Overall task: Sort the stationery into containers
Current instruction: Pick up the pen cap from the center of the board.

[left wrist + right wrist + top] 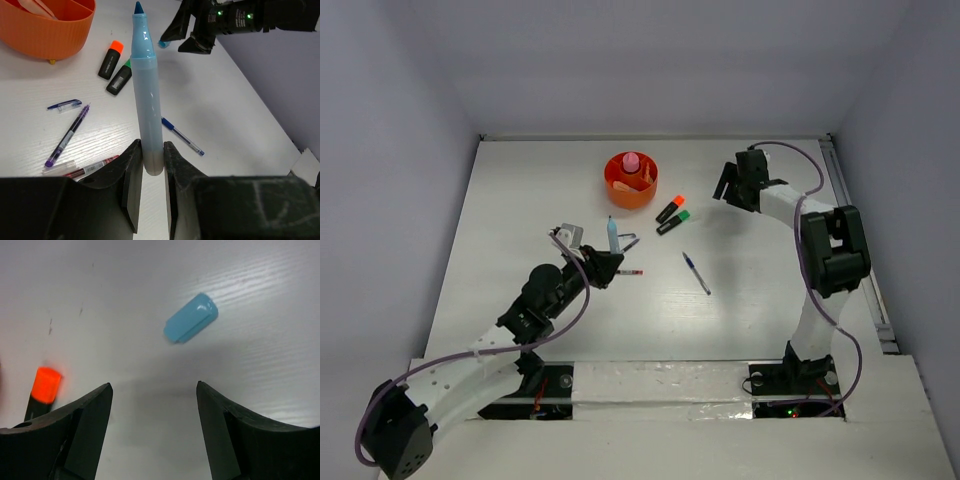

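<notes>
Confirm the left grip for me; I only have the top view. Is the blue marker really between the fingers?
Observer: Yes. The left gripper pinches the marker at its bottom end, upright, with its tip bare.
Operator: Where is a cap for it?
Observer: A matching light-blue cap lies on the table, just beyond the right gripper.
Operator: Is it gripped?
Observer: No. The jaws stand wide open and the cap is untouched.

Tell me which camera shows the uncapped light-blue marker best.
The left wrist view: the light-blue marker fills the frame, upright, base clamped in the left gripper, tip bare. The top external view shows the marker small. The right wrist view shows only a loose light-blue cap.
</notes>
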Controlling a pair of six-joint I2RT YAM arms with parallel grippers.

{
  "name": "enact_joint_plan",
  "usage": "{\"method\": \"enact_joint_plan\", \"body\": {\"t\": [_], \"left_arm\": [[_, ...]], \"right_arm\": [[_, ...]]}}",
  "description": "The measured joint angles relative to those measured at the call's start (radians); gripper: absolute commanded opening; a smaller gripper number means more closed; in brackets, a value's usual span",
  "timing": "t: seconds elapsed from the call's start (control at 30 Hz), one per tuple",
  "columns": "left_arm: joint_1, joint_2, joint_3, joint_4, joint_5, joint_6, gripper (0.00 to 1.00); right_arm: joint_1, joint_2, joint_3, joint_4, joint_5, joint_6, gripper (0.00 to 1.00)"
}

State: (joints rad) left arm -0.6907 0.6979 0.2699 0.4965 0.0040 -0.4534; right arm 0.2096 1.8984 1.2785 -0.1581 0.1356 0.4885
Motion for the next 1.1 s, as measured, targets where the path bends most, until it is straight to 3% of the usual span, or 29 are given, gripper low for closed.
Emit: {"method": "enact_joint_plan", "body": {"t": [0.3, 0.73, 0.83, 1.0, 1.1], "left_arm": [[-0.002, 0.019, 0.000, 0.000, 0.033, 0.000, 0.00], [-0.002, 0.043, 0.000, 0.000, 0.052, 0.000, 0.00], [-0.002, 0.049, 0.000, 0.001, 0.056, 0.000, 0.00], [-0.002, 0.053, 0.000, 0.005, 0.065, 0.000, 0.00], [-0.002, 0.063, -0.001, 0.031, 0.087, 0.000, 0.00]], "right_arm": [[-0.014, 0.190, 0.220, -0.106, 0.097, -0.023, 0.72], [-0.018, 0.307, 0.388, -0.212, 0.158, -0.071, 0.56], [-0.018, 0.317, 0.403, -0.222, 0.167, -0.084, 0.47], [-0.019, 0.335, 0.435, -0.246, 0.172, -0.100, 0.14], [-0.019, 0.336, 0.437, -0.241, 0.166, -0.103, 0.09]]}}
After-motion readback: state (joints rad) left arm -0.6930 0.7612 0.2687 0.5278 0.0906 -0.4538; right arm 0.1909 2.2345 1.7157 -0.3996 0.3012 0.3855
